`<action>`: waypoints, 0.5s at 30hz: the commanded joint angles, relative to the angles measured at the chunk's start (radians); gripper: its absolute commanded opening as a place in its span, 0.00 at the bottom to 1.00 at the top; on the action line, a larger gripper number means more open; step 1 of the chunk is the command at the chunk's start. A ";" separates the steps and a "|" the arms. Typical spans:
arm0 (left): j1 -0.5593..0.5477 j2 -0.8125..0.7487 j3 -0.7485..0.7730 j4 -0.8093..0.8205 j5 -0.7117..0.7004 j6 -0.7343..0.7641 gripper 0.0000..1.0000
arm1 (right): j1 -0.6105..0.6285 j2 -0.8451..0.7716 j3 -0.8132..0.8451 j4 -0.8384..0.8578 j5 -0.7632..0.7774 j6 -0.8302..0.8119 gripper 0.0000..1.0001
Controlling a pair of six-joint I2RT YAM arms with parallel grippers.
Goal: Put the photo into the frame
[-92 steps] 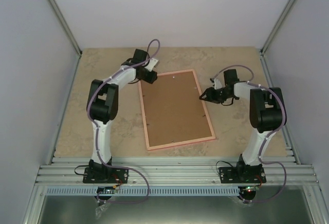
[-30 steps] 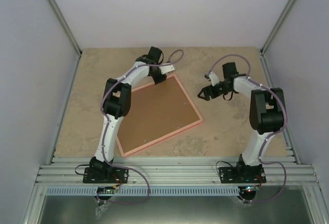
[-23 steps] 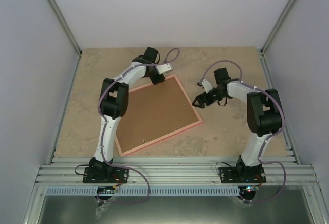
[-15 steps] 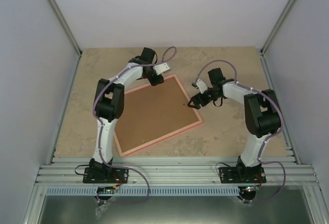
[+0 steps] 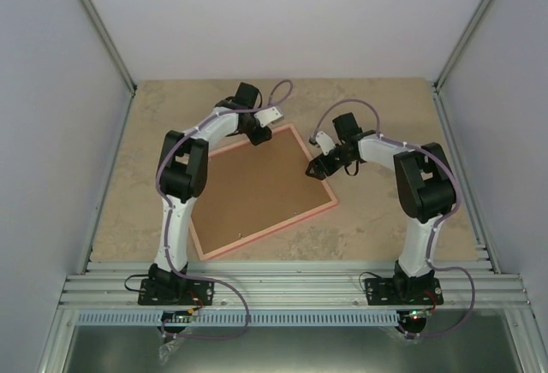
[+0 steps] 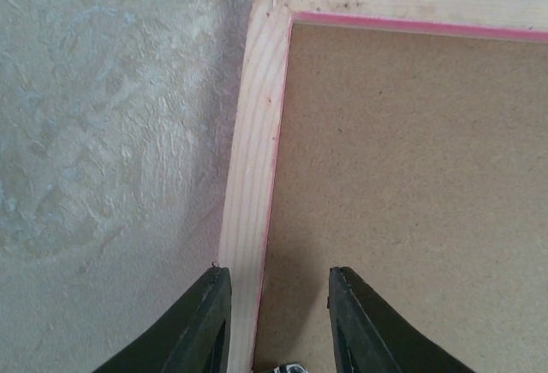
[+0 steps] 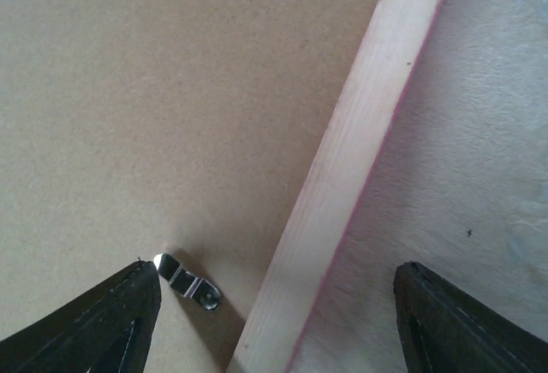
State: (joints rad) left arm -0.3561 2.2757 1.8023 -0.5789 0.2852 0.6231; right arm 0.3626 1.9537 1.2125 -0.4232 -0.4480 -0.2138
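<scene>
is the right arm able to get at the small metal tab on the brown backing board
Probably yes: the small metal tab lies uncovered on the brown backing board, just beside one fingertip of the open right pincer.

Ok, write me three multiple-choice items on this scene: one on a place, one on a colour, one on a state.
1. Where does the small metal clip lie?
A on the table
B on top of the rail
C on the brown backing board, beside the frame rail

2. What colour edges the frame?
A blue
B pink
C green

3. How do the right arm's jaws stand?
A open, one on each side of the rail
B shut on the clip
C out of view

Answers:
1 C, the right wrist view shows it on the board.
2 B, a pink line runs along the rail.
3 A, they stand far apart in that view.
</scene>
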 commanded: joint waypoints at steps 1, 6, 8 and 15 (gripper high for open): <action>0.002 0.025 -0.011 0.011 -0.006 -0.005 0.34 | 0.003 0.055 0.006 -0.007 0.082 0.024 0.73; 0.002 0.021 -0.025 0.008 -0.009 0.009 0.31 | 0.005 0.073 0.005 -0.011 0.145 0.048 0.62; 0.002 0.017 -0.033 0.015 -0.010 0.012 0.31 | 0.007 0.078 0.003 -0.015 0.167 0.039 0.61; 0.002 0.018 -0.048 0.019 -0.008 0.006 0.30 | 0.007 0.049 -0.021 -0.021 0.157 -0.025 0.68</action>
State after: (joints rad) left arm -0.3557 2.2818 1.7832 -0.5484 0.2787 0.6281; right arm 0.3672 1.9717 1.2293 -0.3943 -0.3801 -0.1959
